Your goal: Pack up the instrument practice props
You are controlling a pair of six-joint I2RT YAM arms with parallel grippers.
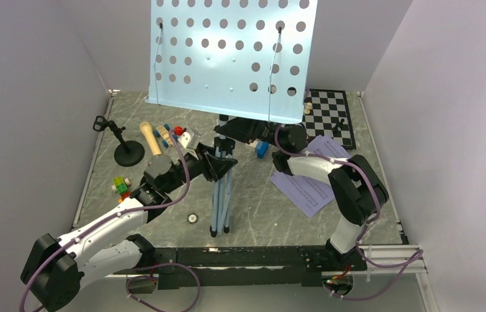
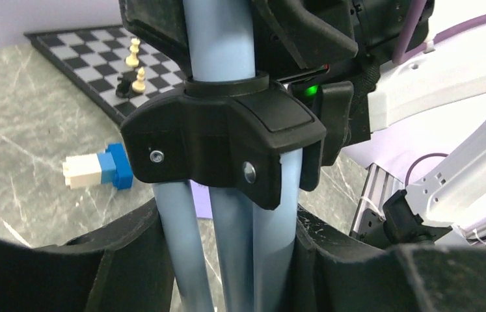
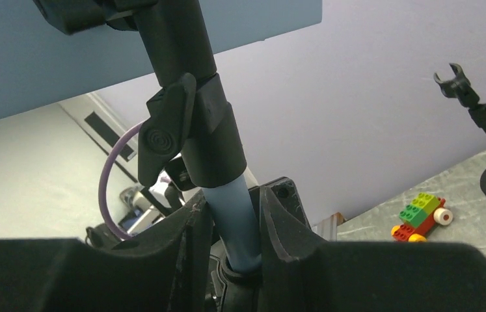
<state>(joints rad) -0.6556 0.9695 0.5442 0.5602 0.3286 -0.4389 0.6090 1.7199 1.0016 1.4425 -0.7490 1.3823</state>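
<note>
The light-blue perforated music stand (image 1: 233,58) stands upright mid-table with its tripod legs (image 1: 220,201) folded together. My left gripper (image 1: 217,166) is shut on the legs just below the black leg collar (image 2: 227,140); in the left wrist view the legs (image 2: 227,260) fill the gap between my fingers. My right gripper (image 1: 246,133) is shut on the stand's pole (image 3: 233,221) just under its black clamp lever (image 3: 162,136). Lavender sheet-music pages (image 1: 308,185) lie flat at the right. The tan microphone (image 1: 150,138) lies beside the short black mic stand (image 1: 128,153) at the back left.
A chessboard (image 1: 331,117) with pieces lies at the back right. Small coloured blocks (image 1: 121,187) and a toy car (image 3: 422,214) sit at the left, a blue-and-white block (image 1: 261,149) near the pole. Grey walls close the sides and back.
</note>
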